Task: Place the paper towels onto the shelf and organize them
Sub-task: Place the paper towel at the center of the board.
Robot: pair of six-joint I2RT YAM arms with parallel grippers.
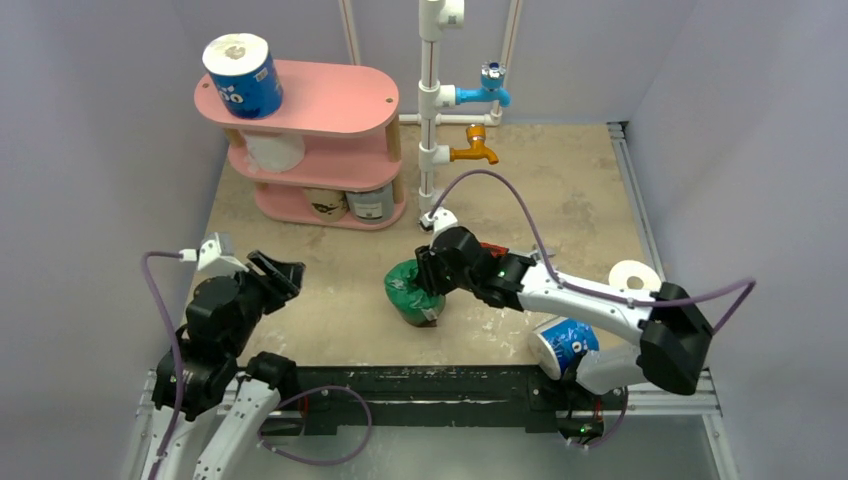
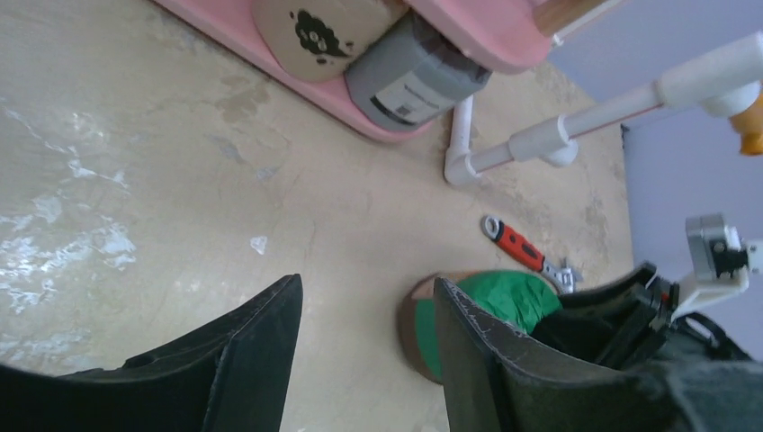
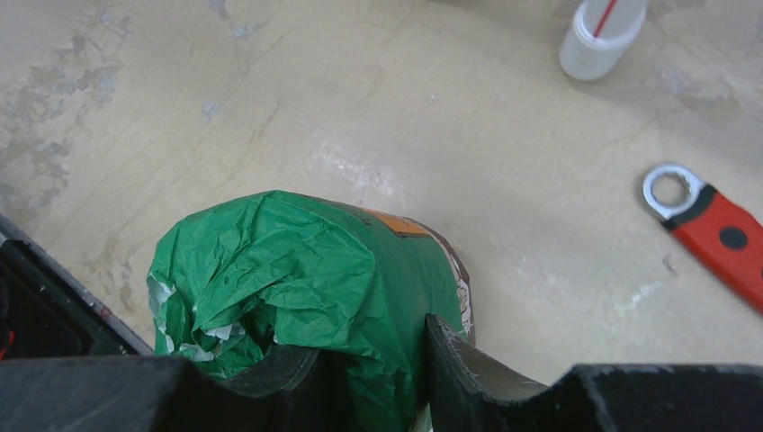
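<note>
The black right claw (image 3: 369, 355) pinches a crinkled green-wrapped roll (image 3: 297, 261).

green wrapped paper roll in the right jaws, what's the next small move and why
Probably let go of it. The right jaws are shut on the green-wrapped paper roll, which appears to rest on the beige tabletop, and the pink three-tier shelf stands away at the far left.

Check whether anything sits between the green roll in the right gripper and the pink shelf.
Nothing visible does. The table between the green roll, clamped in the right gripper, and the shelf is bare. The pipe frame stands just right of the shelf; the left gripper hangs open off to the left.
</note>
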